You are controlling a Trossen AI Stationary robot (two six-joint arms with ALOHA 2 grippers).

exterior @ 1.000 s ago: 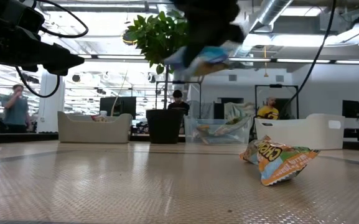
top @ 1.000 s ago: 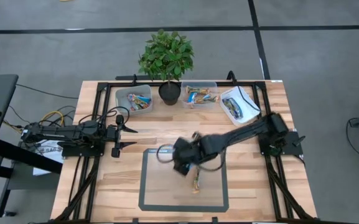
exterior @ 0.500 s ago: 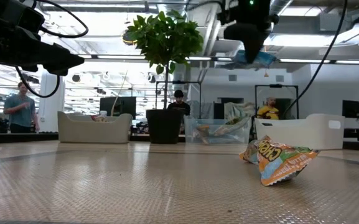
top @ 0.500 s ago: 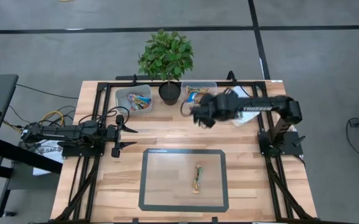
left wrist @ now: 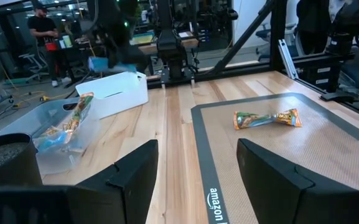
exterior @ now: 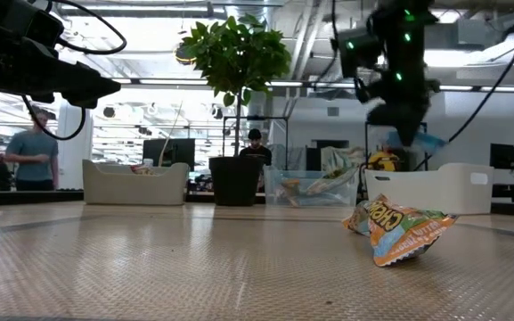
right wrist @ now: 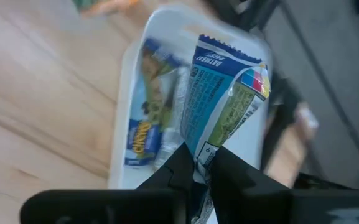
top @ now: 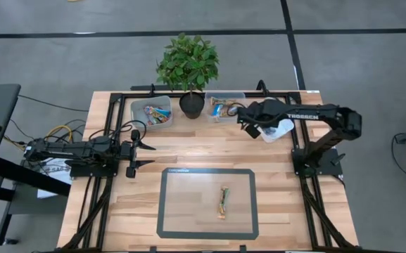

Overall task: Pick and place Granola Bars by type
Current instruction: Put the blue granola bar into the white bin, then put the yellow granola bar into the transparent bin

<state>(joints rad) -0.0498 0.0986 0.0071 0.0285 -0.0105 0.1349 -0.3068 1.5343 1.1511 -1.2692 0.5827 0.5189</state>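
Note:
My right gripper (top: 253,124) hovers over the white tub (top: 281,128) near the table's far right, shut on a blue and white granola bar (right wrist: 224,93). More blue and white bars (right wrist: 143,134) lie in that tub. A green, tan and orange bar (top: 222,202) lies flat on the dark mat; it also shows in the low view (exterior: 401,230) and the left wrist view (left wrist: 267,118). My left gripper (top: 145,154) waits open above the table's left side. My right gripper pinches the blue and white bar between its two fingers (right wrist: 178,167) at one end of the wrapper (right wrist: 205,149). The rest of the bar sticks out past the fingertips, lifted clear above the white tub.
A clear tub (top: 225,107) with mixed bars and another tub (top: 151,112) with colourful bars stand along the far edge, with a potted plant (top: 191,102) between them. The dark mat (top: 167,211) covers the near middle. People stand in the room beyond.
My right gripper has swung from above the mat toward the table's far right, carrying the blue and white bar up and over to the white tub. The bar on the mat has stayed in place.

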